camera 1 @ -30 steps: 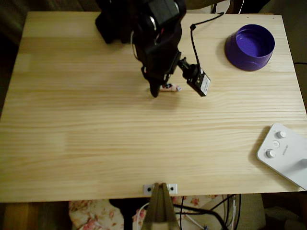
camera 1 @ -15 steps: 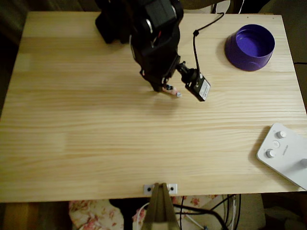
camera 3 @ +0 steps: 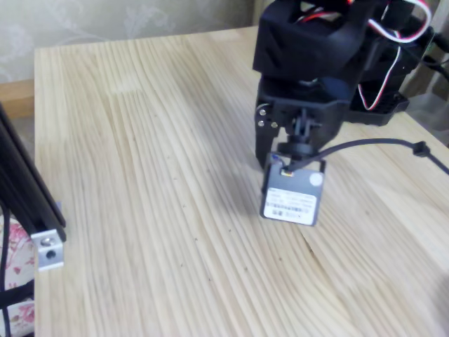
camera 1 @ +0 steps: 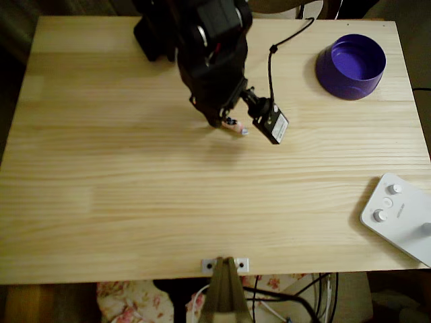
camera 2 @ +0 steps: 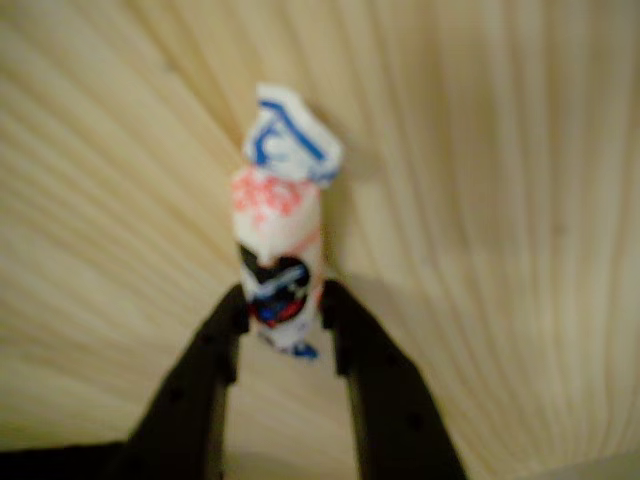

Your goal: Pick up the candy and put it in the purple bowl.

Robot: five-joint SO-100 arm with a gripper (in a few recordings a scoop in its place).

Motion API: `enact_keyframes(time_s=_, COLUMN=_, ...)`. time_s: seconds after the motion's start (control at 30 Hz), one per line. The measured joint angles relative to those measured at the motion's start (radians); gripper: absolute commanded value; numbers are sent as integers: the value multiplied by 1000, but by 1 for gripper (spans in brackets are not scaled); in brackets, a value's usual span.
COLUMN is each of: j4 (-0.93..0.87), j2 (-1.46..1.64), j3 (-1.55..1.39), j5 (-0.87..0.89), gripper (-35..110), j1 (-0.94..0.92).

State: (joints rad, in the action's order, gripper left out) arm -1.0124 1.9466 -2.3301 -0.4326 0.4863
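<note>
The candy (camera 2: 278, 268) is clamped between the two dark fingers of the end effector (camera 2: 283, 310), its twisted blue-and-white end pointing away from the wrist. Compared with a second ago, when it lay flat on the tabletop (camera 1: 135, 202), it is now tilted and gripped but not yet lifted off the wood, so the lift and the carry are left. In the overhead view the candy (camera 1: 236, 127) is seen toward the far edge, well apart from the purple bowl (camera 1: 351, 66) at the far right corner. The grip itself is shown by the wrist view; the bowl is shown by the overhead view.
</note>
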Motion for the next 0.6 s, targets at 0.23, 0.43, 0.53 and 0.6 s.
enact_keyframes(time_s=0.23, j4=-187, j2=230, j3=2, j5=35, gripper=-1, j1=8)
enact_keyframes(time_s=0.43, j4=-354, j2=453, j3=51, j5=100, gripper=-1, j1=135)
enact_keyframes(time_s=0.53, j4=-403, j2=506, j3=117, j5=133, gripper=-1, j1=249)
enact_keyframes(time_s=0.6, j4=-425, j2=508, j3=170, j5=163, gripper=-1, j1=327)
